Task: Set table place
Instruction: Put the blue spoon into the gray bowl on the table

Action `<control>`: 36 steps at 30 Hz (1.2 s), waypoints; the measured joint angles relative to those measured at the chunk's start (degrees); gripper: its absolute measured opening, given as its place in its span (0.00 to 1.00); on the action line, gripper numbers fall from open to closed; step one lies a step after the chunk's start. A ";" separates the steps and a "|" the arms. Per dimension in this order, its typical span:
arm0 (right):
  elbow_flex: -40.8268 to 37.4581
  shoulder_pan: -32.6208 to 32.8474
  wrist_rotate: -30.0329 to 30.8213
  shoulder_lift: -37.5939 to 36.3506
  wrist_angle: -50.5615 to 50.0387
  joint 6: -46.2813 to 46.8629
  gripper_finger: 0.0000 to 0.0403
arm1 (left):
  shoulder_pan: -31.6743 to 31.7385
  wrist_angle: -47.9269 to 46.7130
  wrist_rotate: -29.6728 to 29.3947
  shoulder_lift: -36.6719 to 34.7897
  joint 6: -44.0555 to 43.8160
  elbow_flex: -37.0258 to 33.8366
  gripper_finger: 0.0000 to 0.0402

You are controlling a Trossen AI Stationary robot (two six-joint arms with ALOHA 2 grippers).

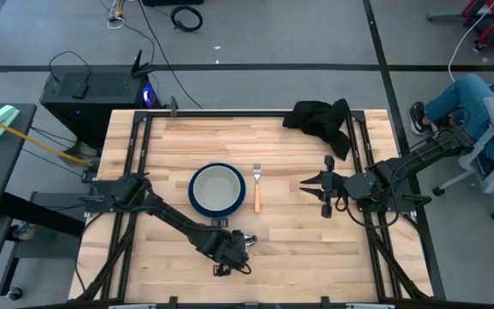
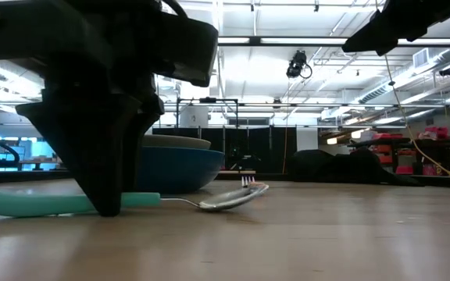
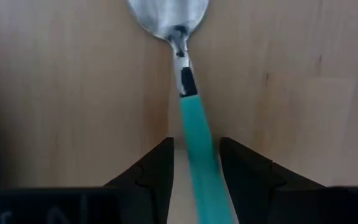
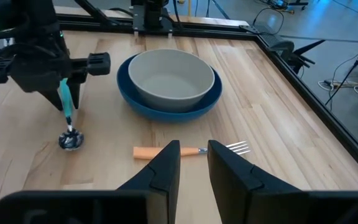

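A teal-handled spoon (image 3: 194, 134) lies flat on the wooden table (image 1: 316, 249) near its front edge, with its bowl (image 1: 248, 238) toward the right. My left gripper (image 1: 227, 251) points down over the handle, open, with one finger on each side (image 3: 196, 143) and its tips down at the tabletop (image 2: 108, 204). A pale grey bowl (image 1: 217, 187) sits in a blue plate (image 1: 193, 194) at mid-table. An orange-handled fork (image 1: 256, 190) lies right of the plate. My right gripper (image 1: 304, 182) hovers open right of the fork, which shows just beyond its fingertips (image 4: 194, 149). My left gripper's fingers (image 3: 160, 168) come from above and stand across the spoon's teal handle (image 3: 199, 163), about mid-handle. A thin strip of table shows between the handle and one finger. Whether the other finger touches the handle I cannot tell. The spoon lies on the table.
A black cloth (image 1: 320, 118) lies at the table's far right corner. A black metal frame (image 1: 230, 112) edges the table. A person (image 1: 478, 94) sits on a chair beyond the right edge. Bare wood stretches right of the fork and along the front.
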 joint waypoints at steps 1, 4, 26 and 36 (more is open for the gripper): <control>0.00 0.02 0.00 0.00 0.00 0.00 0.22 | 0.10 -0.11 -0.02 0.00 -0.24 0.02 0.34; 0.00 0.01 0.00 0.00 -0.02 0.00 0.22 | 0.25 -0.15 -0.02 0.00 -0.31 0.02 0.33; 0.00 0.02 0.00 0.00 -0.04 0.00 0.22 | 0.08 -0.45 -1.11 0.02 2.98 0.02 0.14; 0.00 0.00 0.00 0.00 -0.02 0.00 0.22 | -2.98 -5.84 -0.67 -0.32 6.45 0.56 0.14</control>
